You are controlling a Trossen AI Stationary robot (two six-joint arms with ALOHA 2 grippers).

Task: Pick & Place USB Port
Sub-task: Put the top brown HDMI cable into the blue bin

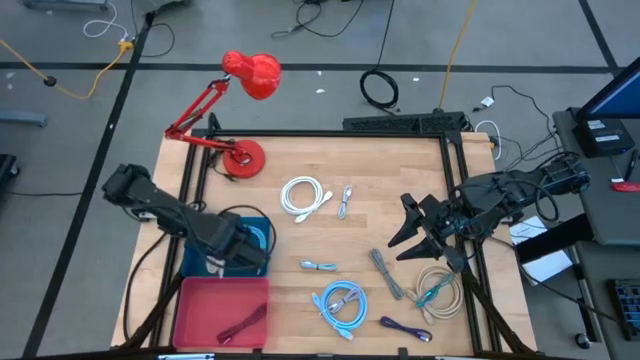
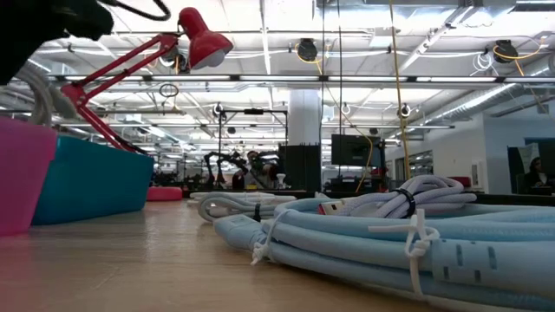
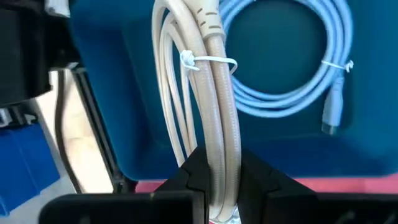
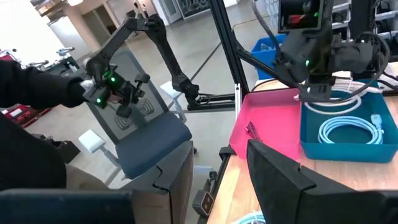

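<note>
My left gripper (image 1: 238,240) is over the blue bin (image 1: 262,228), shut on a beige coiled USB cable (image 3: 208,93) bound with a white zip tie (image 3: 194,60). A light blue coiled cable (image 3: 292,93) lies on the bin's floor. The right wrist view shows the same gripper and beige cable (image 4: 336,101) above the bin (image 4: 311,134). My right gripper (image 1: 412,232) is open above the table's right part, touching nothing, beside a beige-and-teal coil (image 1: 436,290). My left gripper pinches the beige cable's coil between its two fingers (image 3: 186,180), several strands together at one side of the loop (image 3: 219,168). The fingers come from above, pointing down into the blue bin. The coil hangs below them; whether its lower end touches the bin I cannot tell.
A pink bin (image 1: 215,310) at the near edge holds a dark cable (image 1: 242,322). Loose on the table are a white coil (image 1: 305,195), a light blue coil (image 1: 340,300), a grey cable (image 1: 385,272), a purple cable (image 1: 405,328) and a red desk lamp (image 1: 240,110).
</note>
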